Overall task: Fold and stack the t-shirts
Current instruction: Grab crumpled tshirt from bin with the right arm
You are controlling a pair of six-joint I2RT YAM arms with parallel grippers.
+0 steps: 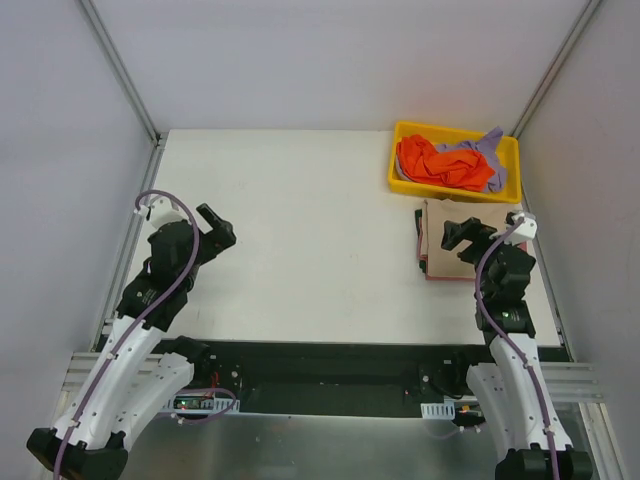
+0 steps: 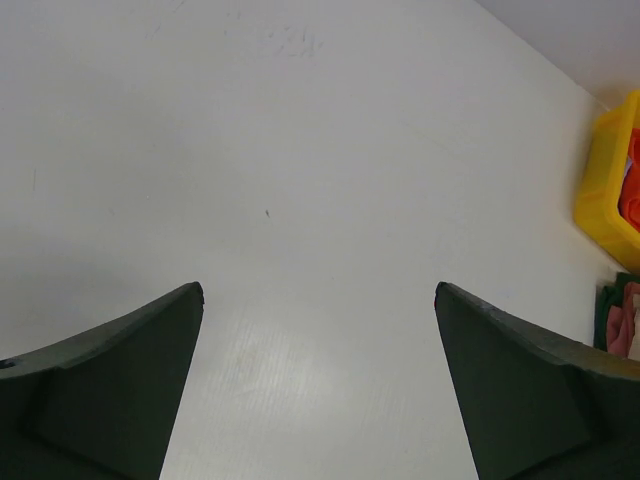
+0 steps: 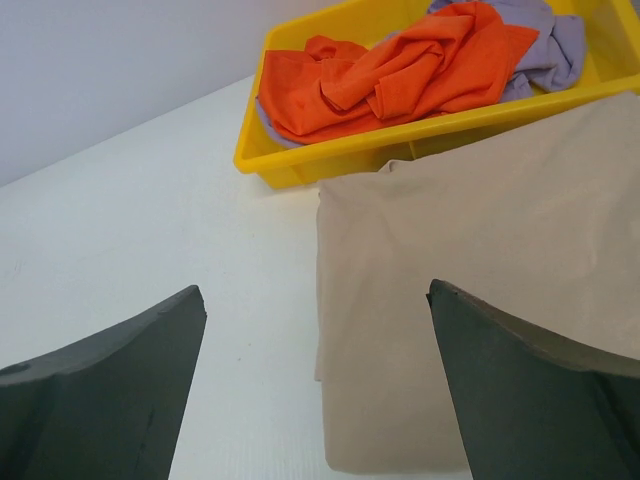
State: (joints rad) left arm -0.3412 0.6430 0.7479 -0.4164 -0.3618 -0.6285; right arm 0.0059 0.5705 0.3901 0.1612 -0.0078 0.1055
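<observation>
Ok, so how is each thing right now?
yellow tray: holds two shirts.
orange-red shirt: crumpled in the tray.
lavender shirt: crumpled in the tray, partly under the orange-red one.
tan shirt: folded flat on the table, beside the tray.
left gripper: open, empty.
right gripper: open, empty, over the tan shirt.

Tan t-shirt (image 3: 480, 300) folded flat, orange t-shirt (image 3: 400, 75), lavender t-shirt (image 3: 560, 40) crumpled together

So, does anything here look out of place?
Only inside the yellow plastic tray: the orange-red shirt and lavender shirt lie crumpled together, not folded. The folded tan shirt beside it looks neat.
</observation>
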